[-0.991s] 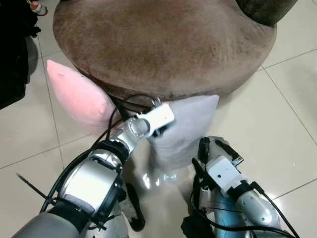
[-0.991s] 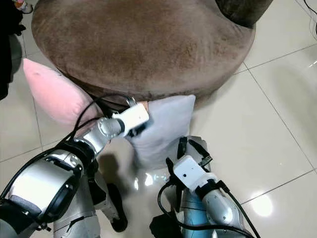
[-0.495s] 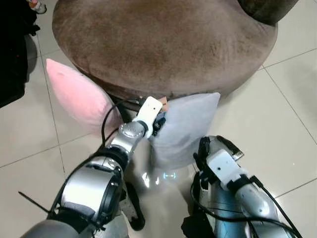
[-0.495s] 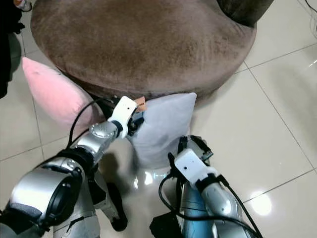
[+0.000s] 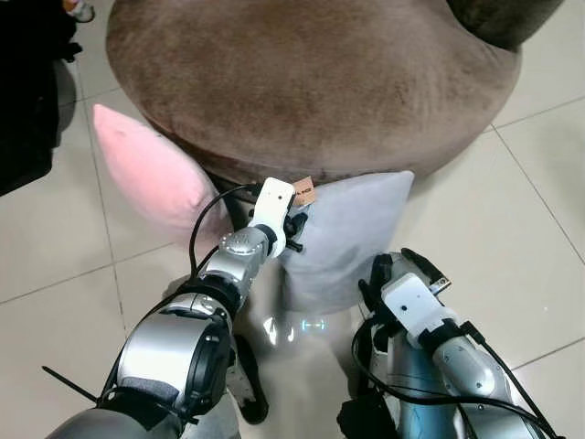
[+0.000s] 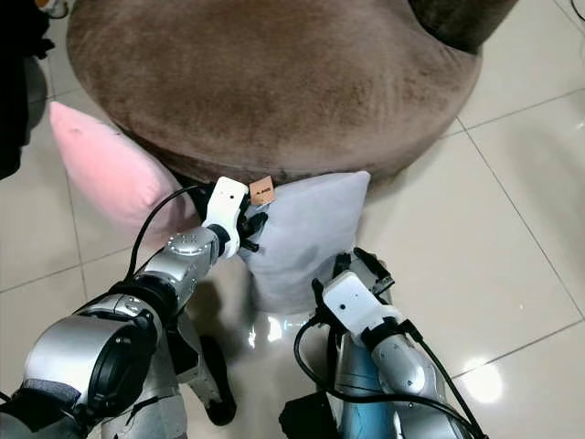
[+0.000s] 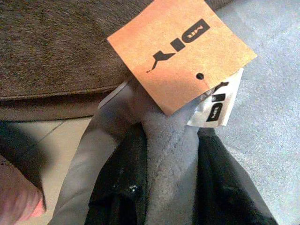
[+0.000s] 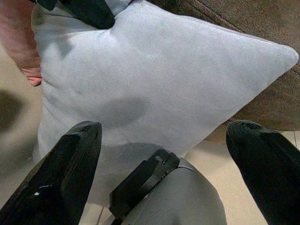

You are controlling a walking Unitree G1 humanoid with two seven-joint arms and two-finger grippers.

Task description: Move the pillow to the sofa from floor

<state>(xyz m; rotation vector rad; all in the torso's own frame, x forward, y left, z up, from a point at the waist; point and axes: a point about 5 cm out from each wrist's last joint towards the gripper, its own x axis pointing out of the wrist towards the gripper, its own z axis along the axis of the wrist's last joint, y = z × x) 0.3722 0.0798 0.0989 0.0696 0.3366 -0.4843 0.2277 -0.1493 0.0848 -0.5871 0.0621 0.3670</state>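
Left eye view: your grey pillow [image 5: 343, 233] stands on the tiled floor [image 5: 512, 210], leaning against the front of the round brown sofa [image 5: 311, 82]. A pink pillow [image 5: 151, 174] leans on the sofa's curve just to its left. Your left gripper [image 5: 294, 222] sits at the grey pillow's upper left corner, beside a small brown tag [image 5: 305, 193]. Your right gripper [image 5: 393, 265] is low, just in front of the pillow's bottom edge.

Right eye view: same layout. The left arm reaches forward to the pillow corner; the right arm is bent close to the body, near the pillow's lower edge. The pillow is not on the seat.

Left wrist view: your two black fingers [image 7: 124, 187] are clamped on a fold of grey pillow fabric [image 7: 171, 154] pinched between them. A brown card tag [image 7: 180, 51] printed "DIY" and a white label [image 7: 218, 105] hang at that corner. Sofa plush lies behind; a bit of pink pillow [image 7: 18, 199] shows at the edge.

Right wrist view: your fingers [image 8: 65, 173] are spread wide apart, holding nothing. The grey pillow [image 8: 150, 89] faces them, its far corner against the sofa base. The left gripper's black fingertip [image 8: 91, 11] grips the other top corner.
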